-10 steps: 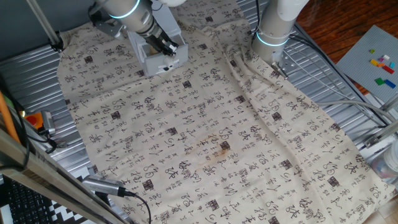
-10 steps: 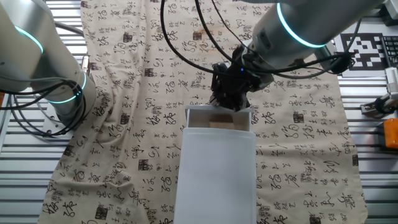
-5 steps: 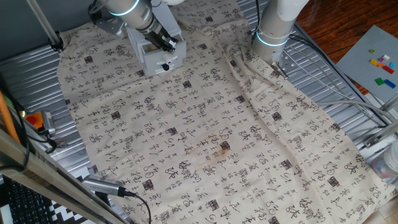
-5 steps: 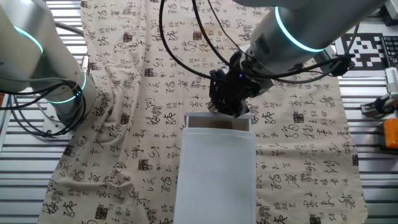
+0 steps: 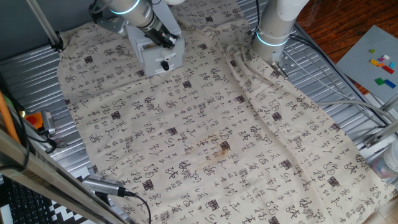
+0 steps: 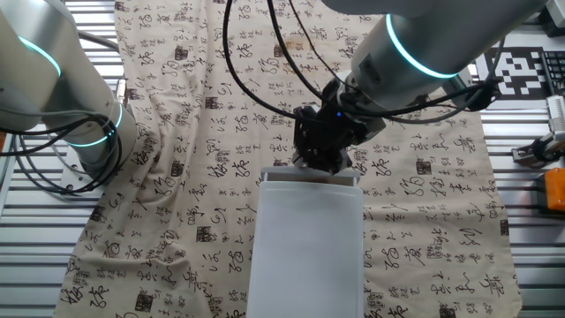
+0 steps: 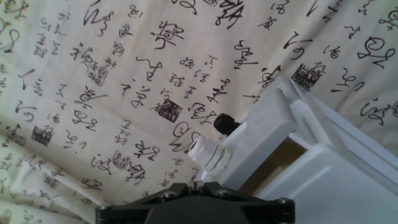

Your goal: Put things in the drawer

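- The drawer (image 5: 155, 55) is a small white plastic box with a dark round knob (image 7: 222, 123) on the front face of its sliding tray; in the hand view a narrow gap shows between that front and the box body, so the tray is not fully closed.
- The counter (image 5: 205, 124) is covered by a cream cloth printed with black characters, carrying an orange-brown stain (image 5: 222, 148) well apart from the end effector.
- The wooden cube is in the drawer; the slot behind the tray front shows it as a brownish patch.
- The end effector (image 6: 322, 152) is at the drawer's front, and its fingers are in view: the hand view shows them dark and closed at the bottom edge. The fingers are shut together and hold nothing.
- The knob lies just ahead of the end effector, slightly right.
- A second arm's base (image 5: 273, 31) stands well to the side.
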Robot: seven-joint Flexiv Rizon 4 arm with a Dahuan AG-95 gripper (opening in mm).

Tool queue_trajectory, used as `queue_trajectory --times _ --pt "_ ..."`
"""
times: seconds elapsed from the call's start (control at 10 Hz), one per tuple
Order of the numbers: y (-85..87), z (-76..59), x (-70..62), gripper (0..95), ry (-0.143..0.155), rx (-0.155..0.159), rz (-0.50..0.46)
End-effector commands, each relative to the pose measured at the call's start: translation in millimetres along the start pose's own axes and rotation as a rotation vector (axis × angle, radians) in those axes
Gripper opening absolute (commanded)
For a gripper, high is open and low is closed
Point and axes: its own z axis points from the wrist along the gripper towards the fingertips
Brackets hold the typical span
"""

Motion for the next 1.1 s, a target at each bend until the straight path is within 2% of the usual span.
queue_trajectory --times 0.1,0.3,0.6,0.8,1.1 --pt "-2.7 1.5 4.0 0.0 0.003 0.008 -0.009" --pt "-6.6 3.1 9.6 0.0 0.012 0.020 -0.023" --pt "-11.4 4.8 17.9 0.0 0.048 0.060 -0.038" --pt "-11.7 5.2 17.8 0.0 0.081 0.078 -0.025" --pt "-11.8 5.4 17.7 0.0 0.105 0.101 -0.023"
